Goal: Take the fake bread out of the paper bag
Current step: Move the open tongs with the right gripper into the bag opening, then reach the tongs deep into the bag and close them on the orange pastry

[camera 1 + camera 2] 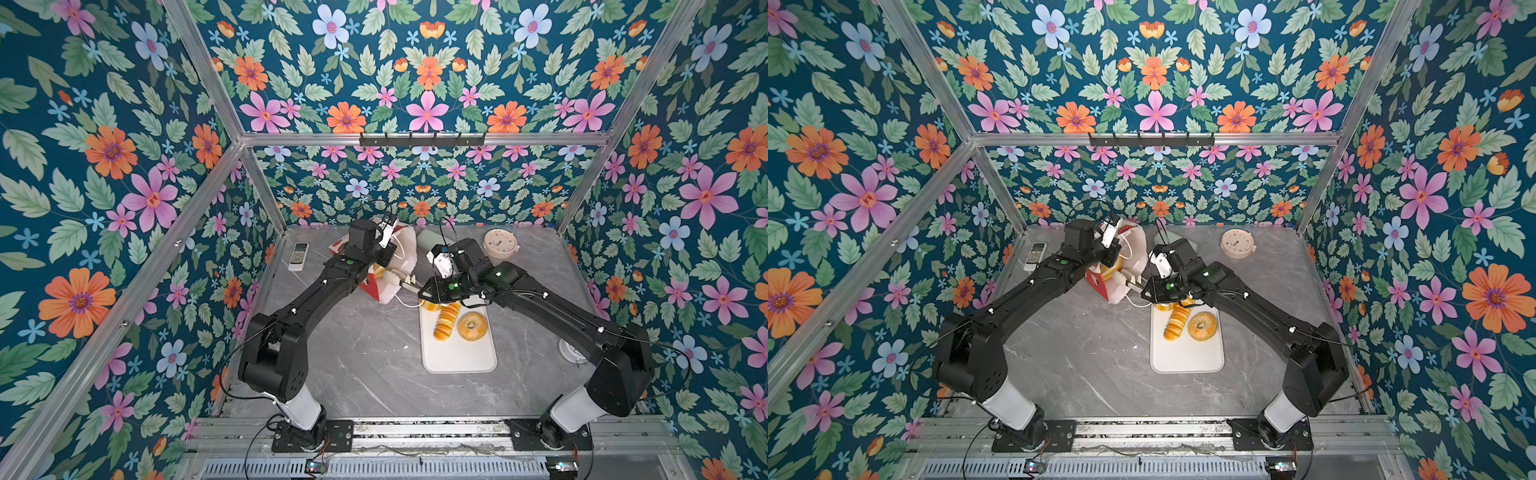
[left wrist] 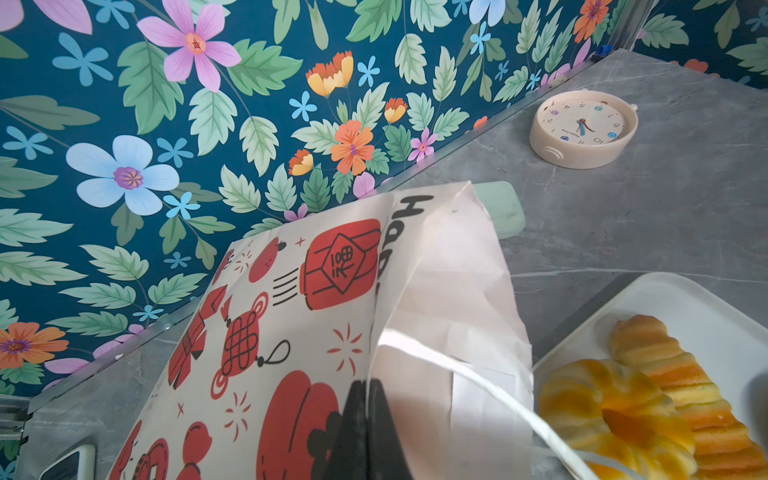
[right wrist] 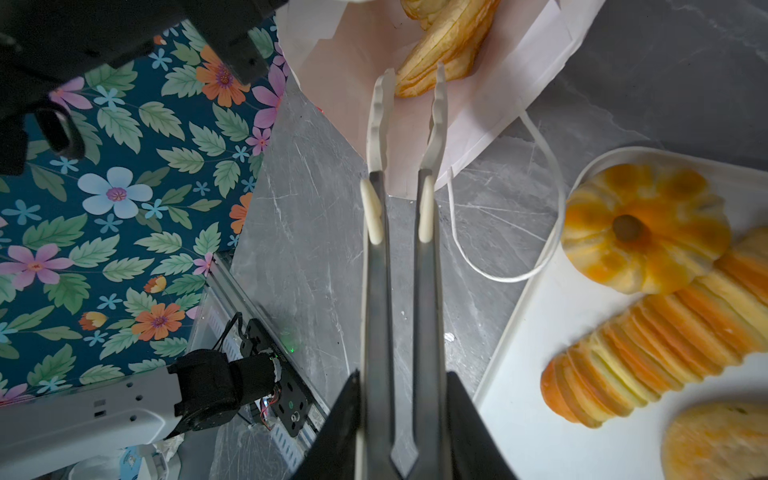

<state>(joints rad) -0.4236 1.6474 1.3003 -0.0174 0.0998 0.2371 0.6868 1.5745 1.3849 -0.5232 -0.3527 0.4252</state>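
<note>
Right gripper (image 3: 402, 419) clenched on tongs (image 3: 426, 291); tong tips apart, flanking end of golden pastry (image 3: 449, 29) inside mouth of paper bag (image 2: 291, 311). Left gripper (image 2: 365, 428) pinched tight on bag rim. Bag tilted at far middle of table (image 1: 365, 365). Fluted bun (image 3: 644, 226), ridged loaf (image 3: 648, 345), bagel (image 1: 472, 326) on white tray (image 3: 536, 332) just beside bag
</note>
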